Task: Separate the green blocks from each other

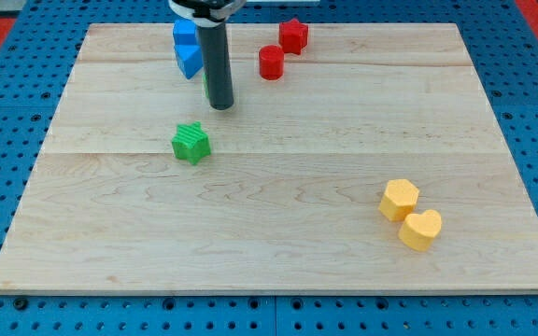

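A green star-shaped block (191, 143) lies on the wooden board (278, 252), left of centre. My tip (220, 105) rests on the board above and a little to the right of it, apart from it. A thin sliver of green (205, 86) shows at the rod's left edge. It may be a second green block, mostly hidden behind the rod.
Two blue blocks (189, 54) sit together at the view's top, just left of the rod. A red star-shaped block (293, 35) and a red cylinder (271, 63) lie to the rod's right. A yellow hexagon block (400, 199) and a yellow heart block (421, 230) touch at the lower right.
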`<state>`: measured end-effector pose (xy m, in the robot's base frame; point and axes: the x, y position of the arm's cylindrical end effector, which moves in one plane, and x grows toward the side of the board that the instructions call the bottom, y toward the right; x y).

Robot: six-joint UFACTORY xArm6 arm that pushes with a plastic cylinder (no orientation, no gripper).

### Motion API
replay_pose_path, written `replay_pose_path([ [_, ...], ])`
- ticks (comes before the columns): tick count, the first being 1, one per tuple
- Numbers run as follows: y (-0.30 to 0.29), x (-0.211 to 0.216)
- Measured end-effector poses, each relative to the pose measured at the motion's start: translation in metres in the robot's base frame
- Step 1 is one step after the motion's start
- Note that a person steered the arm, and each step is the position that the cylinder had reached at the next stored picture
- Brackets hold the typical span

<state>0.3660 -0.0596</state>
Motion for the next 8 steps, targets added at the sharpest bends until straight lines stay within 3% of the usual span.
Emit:
replay_pose_path([
  [2, 0.082, 0.047],
  [6, 0.079, 0.075],
  [7, 0.087, 0.103],
  [8, 0.058, 0.161],
])
